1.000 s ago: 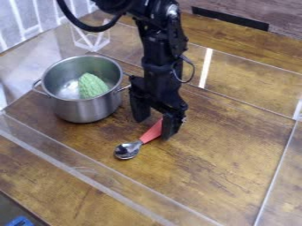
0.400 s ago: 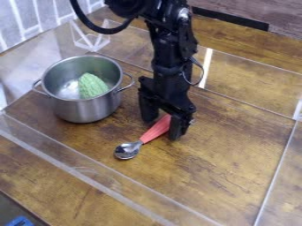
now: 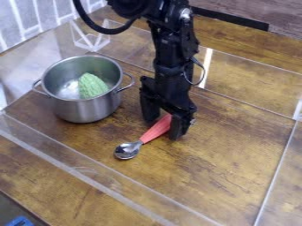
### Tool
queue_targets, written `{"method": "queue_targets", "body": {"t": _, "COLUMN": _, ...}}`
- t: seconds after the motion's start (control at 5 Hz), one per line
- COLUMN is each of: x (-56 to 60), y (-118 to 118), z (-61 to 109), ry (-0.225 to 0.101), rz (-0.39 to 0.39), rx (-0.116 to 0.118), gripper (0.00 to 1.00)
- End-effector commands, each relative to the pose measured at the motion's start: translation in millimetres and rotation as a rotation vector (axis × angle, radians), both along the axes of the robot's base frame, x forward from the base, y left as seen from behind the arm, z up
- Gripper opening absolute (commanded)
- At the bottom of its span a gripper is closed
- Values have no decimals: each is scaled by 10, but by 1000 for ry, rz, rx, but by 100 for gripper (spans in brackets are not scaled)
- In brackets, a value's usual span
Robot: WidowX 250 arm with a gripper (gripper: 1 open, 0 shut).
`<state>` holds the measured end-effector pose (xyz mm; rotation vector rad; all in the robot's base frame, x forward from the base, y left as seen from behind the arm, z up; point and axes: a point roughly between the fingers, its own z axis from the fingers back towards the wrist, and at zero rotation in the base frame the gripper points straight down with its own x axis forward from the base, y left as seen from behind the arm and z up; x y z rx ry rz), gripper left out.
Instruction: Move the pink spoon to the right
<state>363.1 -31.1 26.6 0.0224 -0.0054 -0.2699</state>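
Vs. a sec ago: gripper point(image 3: 165, 126) shifted a bit right in frame, now over handle end of pink spoon point(image 3: 140, 141). Spoon itself unmoved, flat on tabletop point(image 3: 236, 168) at frame centre, bowl toward lower left, handle running up-right under the jaws. Reads as lining up for the grab; nothing of the move rightward done yet. Arm coming down from top centre, wrist vertical, pointing straight down. Jaws open wide, straddling handle, gripping nothing. Steel pot point(image 3: 80, 88) w/ green item at left, well apart.

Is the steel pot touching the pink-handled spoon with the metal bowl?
Apart. The camera view shows bare wood between the steel pot and the pink-handled spoon.
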Motion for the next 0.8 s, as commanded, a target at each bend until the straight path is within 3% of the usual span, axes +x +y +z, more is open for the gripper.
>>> {"method": "queue_targets", "body": {"t": 0.0, "x": 108, "y": 41, "z": 188, "ry": -58, "rz": 12, "rx": -9, "gripper": 100}}
{"method": "queue_targets", "body": {"t": 0.4, "x": 122, "y": 57, "z": 211, "ry": -55, "rz": 12, "rx": -13, "gripper": 100}}
{"method": "queue_targets", "body": {"t": 0.6, "x": 125, "y": 66, "z": 203, "ry": -54, "rz": 13, "rx": -15, "gripper": 0}}
